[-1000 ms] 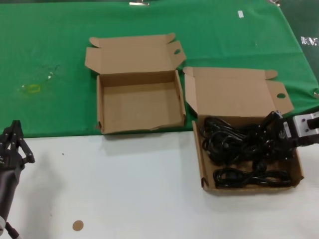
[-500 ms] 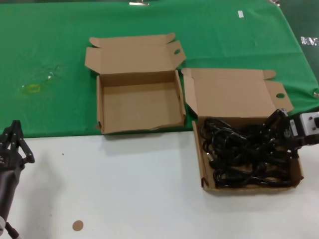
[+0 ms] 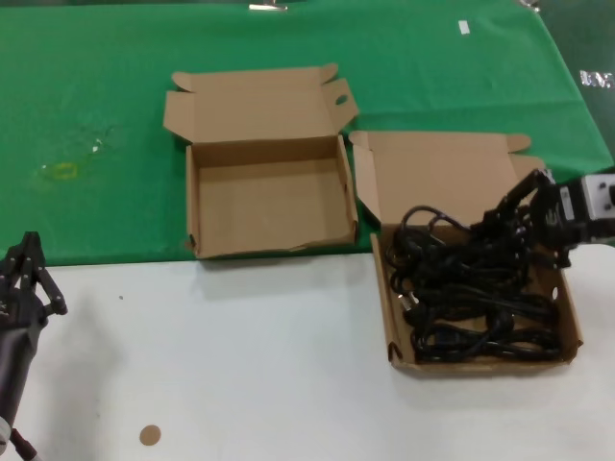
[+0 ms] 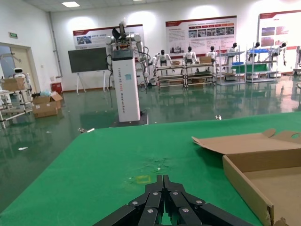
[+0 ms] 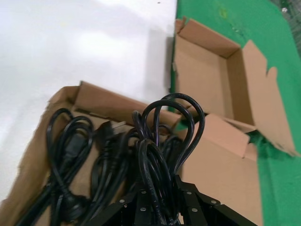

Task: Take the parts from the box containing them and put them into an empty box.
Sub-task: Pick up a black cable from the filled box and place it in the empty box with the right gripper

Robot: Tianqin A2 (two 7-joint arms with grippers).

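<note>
the right claw [image 3: 527,223] is clamped on a bundle of black cords [image 3: 452,242] and holds it just above the full box [image 3: 569,331], near that box's far right corner. a second ago this claw sat low among the cords, level with the box wall; half a second ago it had begun to rise; now it is higher and further toward the lid flap [image 3: 442,173], and loops of cord that lay flat have come up with it, standing over the pile. in the right wrist view the fingers [image 5: 141,207] pinch several strands, and 2 loops of the held bundle [image 5: 171,127] arch up in front of the camera. the rest of the cords [image 3: 480,317] lie tangled in the full box, and trailing strands of the lifted bundle still reach down into that pile. this box stands on the white part of the tabletop [image 3: 240,365], its lid flap over the green cloth [image 3: 96,115].

the empty box [image 3: 197,206] sits to its left on the green cloth, unmoved across all 3 moments, nothing inside it.

the left claw [image 3: 24,279] stays parked at the tabletop's near left edge; the left wrist view shows its fingers [image 4: 155,200] meeting at the tips, closed on nothing
</note>
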